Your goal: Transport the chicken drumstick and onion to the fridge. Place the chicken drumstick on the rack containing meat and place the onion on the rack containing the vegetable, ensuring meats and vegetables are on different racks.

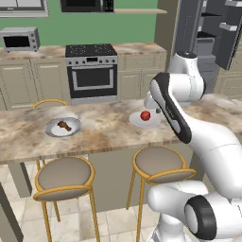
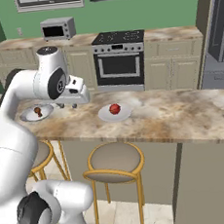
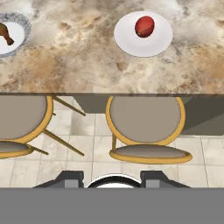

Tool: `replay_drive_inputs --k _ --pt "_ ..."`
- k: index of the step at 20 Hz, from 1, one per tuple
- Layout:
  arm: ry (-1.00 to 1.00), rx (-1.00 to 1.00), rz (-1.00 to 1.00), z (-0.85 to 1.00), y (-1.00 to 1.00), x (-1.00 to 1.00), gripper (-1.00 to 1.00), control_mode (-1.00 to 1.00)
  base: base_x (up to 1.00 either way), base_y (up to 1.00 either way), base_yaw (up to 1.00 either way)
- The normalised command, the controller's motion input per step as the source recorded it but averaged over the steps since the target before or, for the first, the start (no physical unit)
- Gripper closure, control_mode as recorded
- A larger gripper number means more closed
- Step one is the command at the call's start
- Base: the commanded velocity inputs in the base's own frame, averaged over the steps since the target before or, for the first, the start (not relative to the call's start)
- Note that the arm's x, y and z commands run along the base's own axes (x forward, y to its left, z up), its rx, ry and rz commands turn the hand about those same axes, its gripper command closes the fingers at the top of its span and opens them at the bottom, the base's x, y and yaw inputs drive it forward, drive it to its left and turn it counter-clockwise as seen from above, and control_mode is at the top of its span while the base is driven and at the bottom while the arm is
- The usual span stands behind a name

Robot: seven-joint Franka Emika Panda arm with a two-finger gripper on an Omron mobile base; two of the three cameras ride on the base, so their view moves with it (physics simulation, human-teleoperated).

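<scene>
The gripper [image 2: 67, 105] hangs above the near edge of the marble counter [image 2: 182, 114], holding nothing; how far its jaws stand apart I cannot tell, since only the finger bases show at the bottom of the hand view. In that view the onion [image 3: 145, 26] sits at about one o'clock on a white plate [image 3: 159, 43], and the chicken drumstick [image 3: 4, 34] lies far out at about ten o'clock on a grey-rimmed plate [image 3: 24, 24]; the two plates are well apart. From the right base view the gripper hangs between the two plates, rather nearer the drumstick's. The drumstick's long axis runs diagonally, from ten o'clock to four o'clock in the left base view, its thick end upper left. The onion is round, with no axis to favour. The fridge [image 1: 215, 33] stands open at the far right, well away.
</scene>
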Motion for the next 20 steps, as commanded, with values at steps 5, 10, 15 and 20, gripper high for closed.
replay_drive_inputs --k 5,10,15,20 --pt "0.00 0.00 0.00 0.00 0.09 -0.32 -1.00 -1.00 0.00 0.00 0.00" --pt "0.00 0.00 0.00 0.00 0.09 -0.60 -1.00 -1.00 0.00 0.00 0.00" --pt "0.00 0.00 0.00 0.00 0.00 -0.60 -1.00 -1.00 0.00 0.00 0.00" --pt "0.00 0.00 0.00 0.00 0.00 -0.44 -1.00 -1.00 0.00 0.00 0.00"
